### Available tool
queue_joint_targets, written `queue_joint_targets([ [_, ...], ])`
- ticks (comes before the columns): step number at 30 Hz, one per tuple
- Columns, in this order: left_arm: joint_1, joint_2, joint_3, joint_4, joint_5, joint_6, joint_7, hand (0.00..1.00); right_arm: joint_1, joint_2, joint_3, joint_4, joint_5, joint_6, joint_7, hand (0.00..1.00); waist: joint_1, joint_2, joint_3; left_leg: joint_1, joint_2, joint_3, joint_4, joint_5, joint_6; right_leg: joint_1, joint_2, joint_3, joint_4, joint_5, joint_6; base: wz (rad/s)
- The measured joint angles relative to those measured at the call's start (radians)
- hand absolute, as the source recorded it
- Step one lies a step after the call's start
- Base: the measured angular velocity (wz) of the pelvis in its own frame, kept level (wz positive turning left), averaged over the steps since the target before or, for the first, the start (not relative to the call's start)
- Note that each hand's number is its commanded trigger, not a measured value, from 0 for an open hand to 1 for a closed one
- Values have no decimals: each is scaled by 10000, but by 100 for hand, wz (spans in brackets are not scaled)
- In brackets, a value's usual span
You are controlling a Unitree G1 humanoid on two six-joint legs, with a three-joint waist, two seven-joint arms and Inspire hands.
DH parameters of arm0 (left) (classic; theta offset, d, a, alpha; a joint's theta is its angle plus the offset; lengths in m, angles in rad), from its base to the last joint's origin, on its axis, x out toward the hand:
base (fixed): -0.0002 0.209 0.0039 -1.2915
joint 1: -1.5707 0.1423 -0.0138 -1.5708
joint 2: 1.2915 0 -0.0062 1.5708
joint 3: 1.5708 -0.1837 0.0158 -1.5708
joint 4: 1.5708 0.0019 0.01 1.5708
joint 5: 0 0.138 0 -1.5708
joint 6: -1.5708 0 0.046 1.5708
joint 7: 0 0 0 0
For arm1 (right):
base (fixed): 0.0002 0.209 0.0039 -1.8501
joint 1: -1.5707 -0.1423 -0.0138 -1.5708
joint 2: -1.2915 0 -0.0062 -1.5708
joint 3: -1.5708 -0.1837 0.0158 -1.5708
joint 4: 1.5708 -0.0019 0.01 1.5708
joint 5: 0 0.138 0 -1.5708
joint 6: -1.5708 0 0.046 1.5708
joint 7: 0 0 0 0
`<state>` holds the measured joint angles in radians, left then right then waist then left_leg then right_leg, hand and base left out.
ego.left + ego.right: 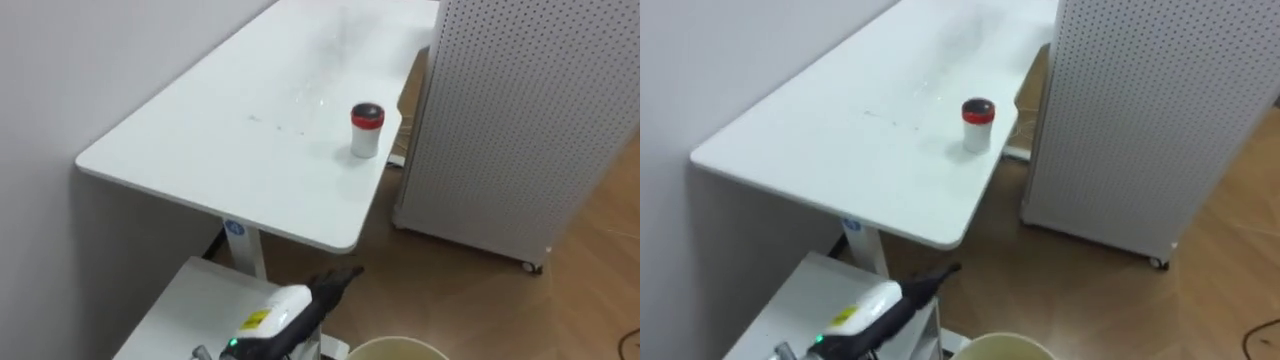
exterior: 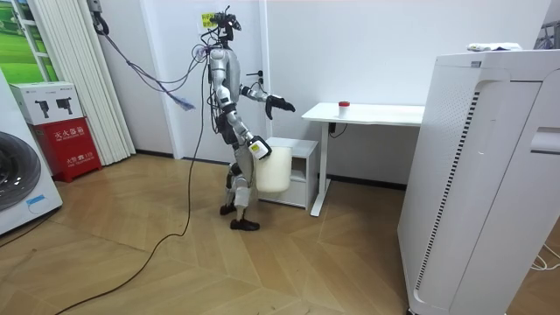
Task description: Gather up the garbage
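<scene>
Left hand (image 1: pixel 335 283): fingers straight and loosely spread, holding nothing. Small white cylindrical can with red band and dark lid (image 1: pixel 366 130) stands on the white rectangular table (image 1: pixel 200 150), well beyond the fingertips. Right hand (image 2: pixel 260 149) is at the cream plastic bucket (image 2: pixel 273 171); its hold cannot be told.

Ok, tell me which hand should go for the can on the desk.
Left. The left hand is raised ahead, fingers straight and empty, pointing toward the can on the desk. The right hand is low at the robot's side with the bucket, so it seems occupied.
</scene>
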<state>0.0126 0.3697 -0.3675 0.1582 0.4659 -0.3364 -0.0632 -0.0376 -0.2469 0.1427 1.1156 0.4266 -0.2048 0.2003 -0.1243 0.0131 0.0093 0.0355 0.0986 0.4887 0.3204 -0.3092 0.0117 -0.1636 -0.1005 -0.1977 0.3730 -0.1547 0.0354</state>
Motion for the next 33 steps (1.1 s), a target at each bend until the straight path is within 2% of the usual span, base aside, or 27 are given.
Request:
queue_joint_targets([
  [2, 305, -7, 627, -661, -9, -50, 174, 0, 109, -22, -222, -3, 0, -225, -3, 100, -21, 120, 24, 125, 26, -20, -124, 12, -23, 153, 55, -38, -134, 22, 7, -4],
  [6, 355, -218, 1166, -833, -11, -310, 908, 0, 229, -44, -571, -45, -60, -233, -116, 100, 212, 186, 16, 182, 110, -46, 15, 41, -72, 152, 126, -50, -124, -2, -40, -12],
  [8, 380, -569, 1409, -839, -35, -312, 1392, 0, 250, -47, -545, -130, -176, -233, -268, 100, 463, 177, 20, 261, 163, -260, 217, 48, -84, 145, 172, -116, -98, -37, -172, -36],
  [10, 506, -780, 1635, -1010, -26, -319, 1600, 0, 279, -43, -546, -320, -592, -235, -298, 100, 581, 155, 27, 316, 148, -349, 370, 56, -99, 111, 249, -65, -55, -77, -261, -46],
  [12, 600, -880, 1794, -1110, -339, -411, 1911, 0, 300, -45, -514, -454, -800, -235, -250, 100, 766, 101, 50, 376, 121, -882, 414, 83, -143, 51, 407, 148, -34, -78, -380, -63],
  [14, 672, -885, 2179, -1310, -420, -466, 2296, 0, 278, -37, -317, -481, -808, -235, -209, 100, 1066, 51, 39, 384, 55, -2325, 511, 84, -145, 70, 801, 724, -86, 13, -581, -79],
  [17, 684, -906, 2583, -1326, -427, -637, 3036, 0, 294, -40, -259, -492, -800, -217, -210, 100, 1075, -68, 44, 153, 38, -3195, 1077, 114, -239, 179, 999, 1327, -128, 84, -691, -44],
  [18, 685, -908, 2608, -1344, -427, -643, 3167, 0, 299, -26, -260, -493, -799, -215, -249, 100, 1087, -137, 57, 71, -36, -3414, 1089, 73, -312, 180, 1005, 1473, -128, 92, -697, -22],
  [19, 653, -945, 2605, -1426, -417, -679, 3378, 0, 303, -4, -266, -496, -800, -213, -334, 100, 1013, -159, 59, -183, -229, -3765, 622, 96, -344, 170, 1023, 1705, -129, 104, -679, -8],
  [20, 642, -1078, 2598, -1465, -414, -826, 3587, 0, 314, 23, -272, -490, -803, -200, -426, 100, 1026, -215, 77, -435, -277, -3837, 26, 256, -329, 126, 1032, 1735, -122, 113, -646, -20],
  [21, 702, -1139, 2594, -1470, -413, -875, 3707, 0, 360, 93, -263, -493, -831, -183, -474, 100, 1094, -271, 11, -381, -302, -3792, 13, 322, -347, 99, 1042, 1786, -144, 122, -619, -26],
  [22, 723, -1185, 2588, -1467, -410, -902, 3907, 0, 454, 210, -262, -509, -976, -185, -477, 100, 1109, -343, -119, -225, -334, -3771, -201, 321, -301, 159, 1114, 1668, -310, 164, -578, -22],
  [23, 720, -1186, 2588, -1468, -409, -906, 4019, 0, 490, 248, -265, -509, -1107, -184, -446, 100, 1098, -375, -139, -168, -386, -3746, -259, 334, -291, 223, 1121, 1644, -394, 197, -569, -13],
  [26, 738, -1195, 2591, -1467, -415, -908, 4488, 0, 673, 328, -273, -649, -1640, -184, -338, 100, 1134, -316, -142, 310, -353, -3563, -641, 355, -267, 648, 1189, 1601, -828, 407, -533, -23],
  [27, 734, -1194, 2591, -1469, -417, -909, 4520, 0, 696, 356, -271, -705, -1683, -185, -349, 100, 1143, -282, -142, 349, -359, -3560, -688, 360, -259, 665, 1194, 1599, -856, 418, -530, -15],
  [28, 744, -1194, 2588, -1467, -424, -908, 4547, 0, 702, 386, -268, -760, -1708, -185, -346, 100, 1148, -205, -91, 435, -358, -3547, -758, 360, -258, 761, 1204, 1596, -972, 438, -516, -9],
  [29, 756, -1195, 2562, -1468, -424, -909, 4547, 0, 736, 389, -281, -786, -1708, -184, -363, 100, 1053, -144, -81, 474, -379, -3550, -861, 376, -233, 786, 1203, 1599, -1031, 447, -508, -5],
  [33, 754, -1199, 2561, -1467, -427, -909, 4547, 0, 858, 412, -282, -959, -1705, -183, -368, 100, 1059, -7, -73, 552, -385, -3542, -926, 388, -218, 779, 1235, 1667, -1144, 450, -502, -9],
])
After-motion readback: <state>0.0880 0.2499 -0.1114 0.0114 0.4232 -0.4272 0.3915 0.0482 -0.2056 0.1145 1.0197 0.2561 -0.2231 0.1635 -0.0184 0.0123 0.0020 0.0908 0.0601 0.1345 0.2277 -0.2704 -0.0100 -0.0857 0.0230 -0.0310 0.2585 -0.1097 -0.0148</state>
